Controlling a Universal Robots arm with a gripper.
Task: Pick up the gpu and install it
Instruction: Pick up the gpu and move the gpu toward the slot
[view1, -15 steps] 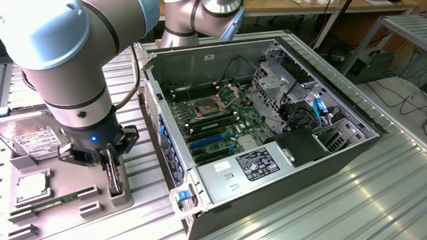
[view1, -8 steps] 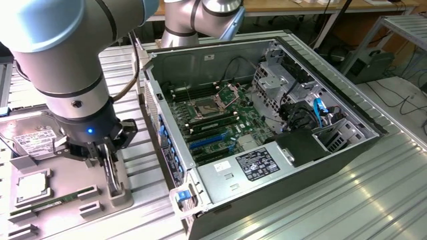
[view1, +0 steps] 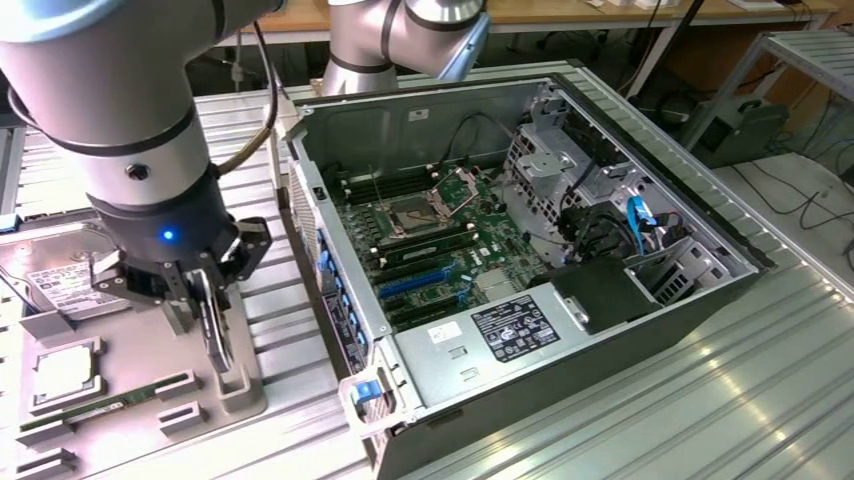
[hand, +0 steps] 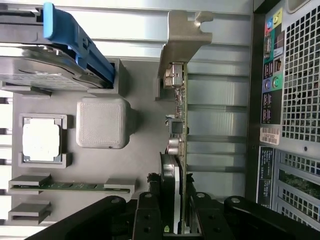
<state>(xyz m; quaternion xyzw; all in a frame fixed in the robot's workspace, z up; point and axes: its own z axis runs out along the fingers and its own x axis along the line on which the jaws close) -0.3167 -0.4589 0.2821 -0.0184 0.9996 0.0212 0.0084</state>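
One worry — the jaws, closed narrow on the gpu (hand: 183, 145) standing edge-on at the gray tray's (hand: 142, 160) edge beside the computer case (view1: 400, 130), grip thinly; a tilted lift could jam it in its slot.

Lab, robot arm (view1: 120, 110), open computer case (view1: 614, 390)

Clamped with the fingers (view1: 178, 312) on the gpu (view1: 220, 352), upright and edge-on in the grey tray (view1: 134, 350) on the surface (view1: 747, 385), just beside the open computer case (view1: 587, 400).
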